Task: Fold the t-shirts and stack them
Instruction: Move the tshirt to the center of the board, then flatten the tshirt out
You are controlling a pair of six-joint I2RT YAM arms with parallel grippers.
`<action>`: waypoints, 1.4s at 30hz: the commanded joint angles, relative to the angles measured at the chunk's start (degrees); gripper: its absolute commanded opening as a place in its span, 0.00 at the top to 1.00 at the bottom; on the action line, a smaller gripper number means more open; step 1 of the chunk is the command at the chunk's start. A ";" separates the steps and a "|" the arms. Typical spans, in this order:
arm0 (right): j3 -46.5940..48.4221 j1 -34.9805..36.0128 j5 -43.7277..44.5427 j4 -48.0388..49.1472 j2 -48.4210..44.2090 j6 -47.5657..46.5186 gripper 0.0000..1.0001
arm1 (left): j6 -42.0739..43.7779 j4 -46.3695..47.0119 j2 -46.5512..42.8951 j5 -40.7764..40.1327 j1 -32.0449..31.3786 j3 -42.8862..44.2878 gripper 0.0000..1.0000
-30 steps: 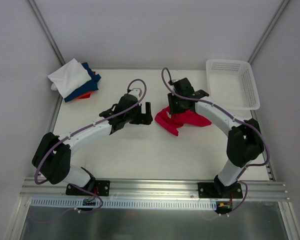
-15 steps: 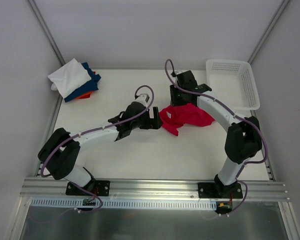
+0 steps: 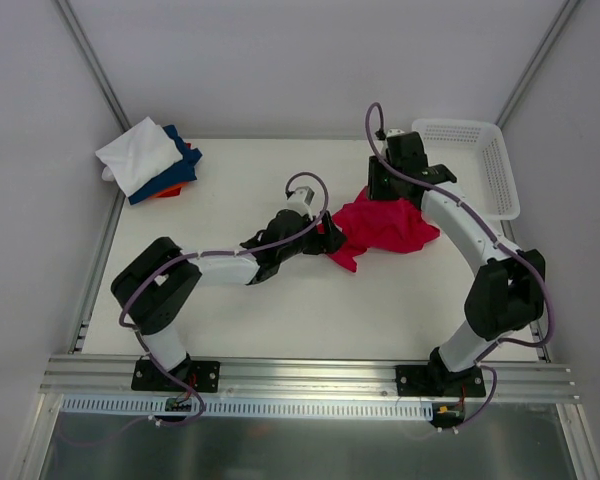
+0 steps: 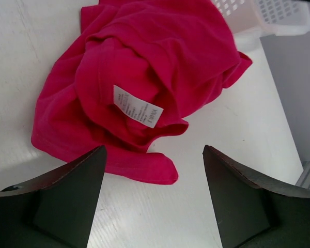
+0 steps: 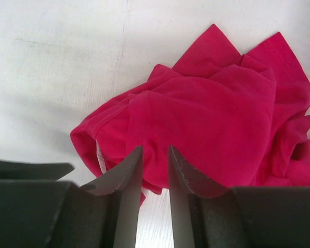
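The crimson-red t-shirt (image 3: pixel 390 225) lies crumpled right of the table's middle, its white label (image 4: pixel 137 106) showing. My right gripper (image 3: pixel 385 190) is at the shirt's far edge, with its jaws almost together on a raised fold of the red cloth (image 5: pixel 212 119). My left gripper (image 3: pixel 328 235) is open and low over the table at the shirt's left corner (image 4: pixel 144 67), and its fingers (image 4: pixel 67 191) stand wide apart and hold nothing. A folded white shirt (image 3: pixel 140 155) tops a dark blue one (image 3: pixel 183 165) and an orange one (image 3: pixel 165 190) at the far left.
The white lattice basket (image 3: pixel 470 165) stands at the far right corner, close behind the red shirt; its edge shows in the left wrist view (image 4: pixel 263 13). Grey walls enclose the white table (image 3: pixel 250 300) on three sides.
My right gripper has moved right and toward the back, drawing the red shirt with it and spreading it. My left gripper has reached right, up to the shirt's left corner.
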 commanded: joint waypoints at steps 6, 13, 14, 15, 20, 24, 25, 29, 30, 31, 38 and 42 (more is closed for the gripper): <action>-2.01 -0.93 -1.73 0.31 -5.07 -1.11 0.71 | -2.19 6.37 6.89 -0.48 -0.19 3.41 0.30; -2.54 -1.46 -2.87 0.48 -6.03 -1.11 0.71 | -2.45 5.93 9.70 -0.75 0.51 4.21 0.41; -2.71 -1.46 -2.87 0.48 -6.12 -1.11 0.71 | -2.63 5.84 9.97 -0.57 0.51 4.21 0.47; -2.89 -1.55 -2.87 0.48 -6.21 -1.11 0.71 | -2.72 5.75 10.32 -0.48 0.51 4.12 0.49; -3.59 -1.90 -3.31 0.57 -6.56 -0.93 0.71 | -3.42 5.66 11.37 -0.22 0.51 3.33 0.62; -3.68 -1.90 -5.15 0.66 -6.74 -0.58 0.71 | -3.68 4.44 10.15 -0.57 0.43 0.79 0.48; -3.86 -1.90 -5.59 0.57 -6.83 -0.23 0.72 | -3.51 4.17 9.71 -0.83 0.51 0.17 0.46; -6.93 -1.20 -6.74 1.36 -8.41 1.70 0.72 | -3.16 2.68 6.55 -2.59 0.51 -3.35 0.39; -8.85 -0.50 -5.61 1.45 -8.93 2.14 0.72 | -2.98 2.41 6.02 -2.85 0.51 -4.40 0.38; -9.91 -0.32 -5.16 1.45 -10.15 2.93 0.72 | -3.07 1.97 5.75 -3.46 0.51 -5.02 0.37; -20.28 3.19 -4.10 3.38 -16.49 7.23 0.72 | -3.24 0.04 4.43 -4.96 0.60 -6.69 0.35; -23.80 6.70 -3.40 3.91 -18.78 8.91 0.72 | -3.16 -0.75 4.52 -5.14 0.60 -6.69 0.35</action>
